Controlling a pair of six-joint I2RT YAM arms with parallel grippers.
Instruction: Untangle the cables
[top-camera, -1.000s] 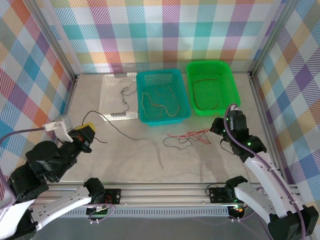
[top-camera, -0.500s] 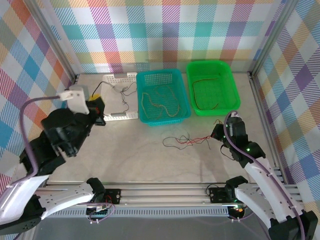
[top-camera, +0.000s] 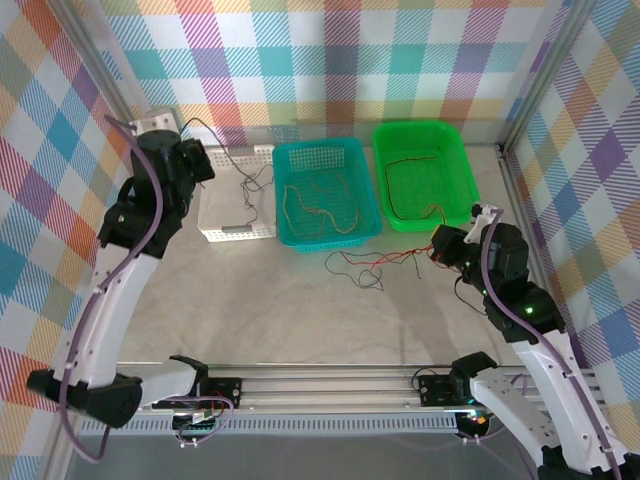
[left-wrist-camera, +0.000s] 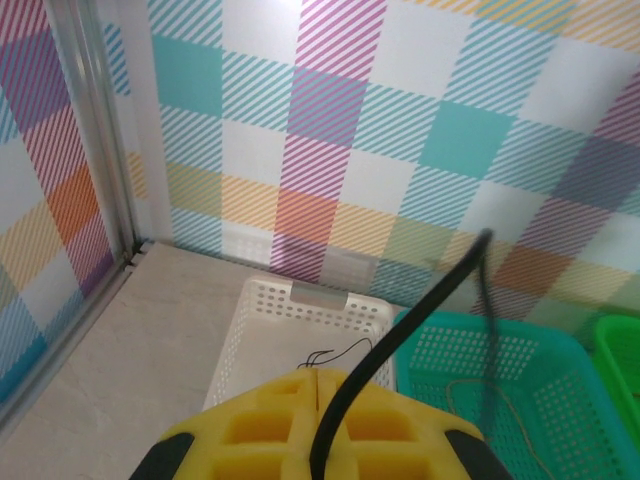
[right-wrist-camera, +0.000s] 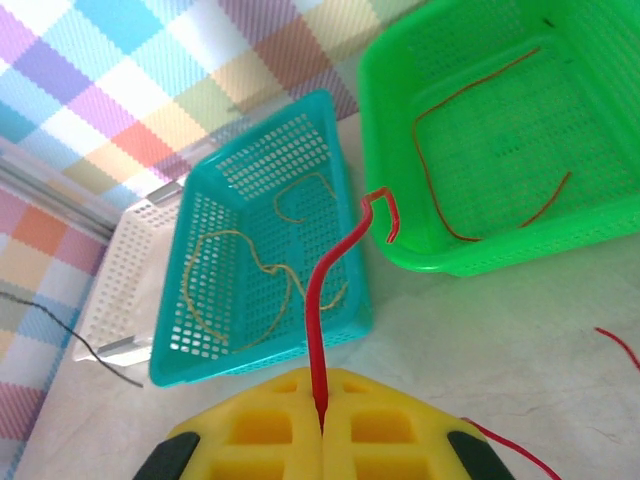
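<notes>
My left gripper (top-camera: 196, 160) is raised at the far left, shut on a black cable (left-wrist-camera: 400, 335). That cable (top-camera: 240, 165) arcs from its yellow fingers (left-wrist-camera: 270, 430) down into the white basket (top-camera: 213, 195). My right gripper (top-camera: 441, 250) is held well up by the green basket's near corner, shut on a red cable (right-wrist-camera: 318, 320) that rises from between its pads. Red and black cables (top-camera: 368, 266) lie loosely tangled on the table, trailing left from the right gripper. A tan cable (top-camera: 318, 212) lies in the teal basket (top-camera: 325, 143). An orange-red cable (top-camera: 400, 185) lies in the green basket (top-camera: 420, 125).
The three baskets stand side by side at the back: white (left-wrist-camera: 262, 320), teal (right-wrist-camera: 330, 180) and green (right-wrist-camera: 400, 60). Checkered walls and metal frame posts (top-camera: 115, 85) close in the table on three sides. The left arm (top-camera: 120, 270) stretches high over the left of the table.
The left arm has lifted from the near left and swung to the far left, carrying the black cable over the white basket. The right gripper has edged back and right, pulling the red cable.
</notes>
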